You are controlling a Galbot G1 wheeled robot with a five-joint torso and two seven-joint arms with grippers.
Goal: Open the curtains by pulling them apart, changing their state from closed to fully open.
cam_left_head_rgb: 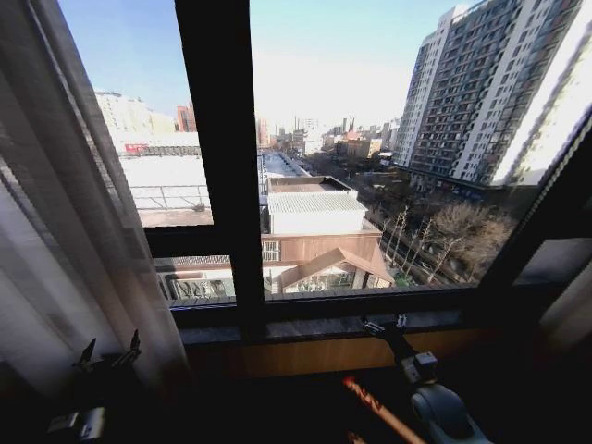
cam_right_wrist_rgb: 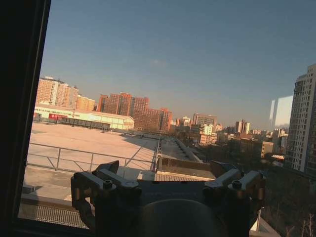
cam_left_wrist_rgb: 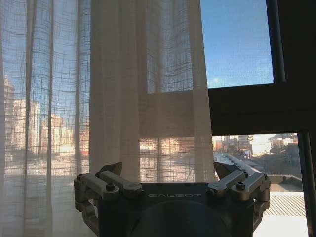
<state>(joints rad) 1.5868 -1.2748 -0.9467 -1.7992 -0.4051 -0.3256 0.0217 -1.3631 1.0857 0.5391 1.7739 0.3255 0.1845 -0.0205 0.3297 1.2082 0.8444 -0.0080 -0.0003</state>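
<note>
A sheer white-cream curtain (cam_left_head_rgb: 55,231) hangs gathered along the left side of the window, its folds reaching down to my left gripper (cam_left_head_rgb: 109,356). In the left wrist view the same curtain (cam_left_wrist_rgb: 98,98) hangs just beyond that gripper (cam_left_wrist_rgb: 168,170), which is open with nothing between its fingers. A pale strip of fabric (cam_left_head_rgb: 569,314) shows at the far right edge. My right gripper (cam_left_head_rgb: 384,326) stands open low in front of the sill, right of the middle bar. In the right wrist view it (cam_right_wrist_rgb: 164,168) faces bare glass and holds nothing.
A thick black window frame bar (cam_left_head_rgb: 222,157) runs upright through the middle of the glass, and a cross bar (cam_left_head_rgb: 176,240) meets it on the left. A dark sill (cam_left_head_rgb: 324,326) runs below the panes. Rooftops and tall buildings lie outside.
</note>
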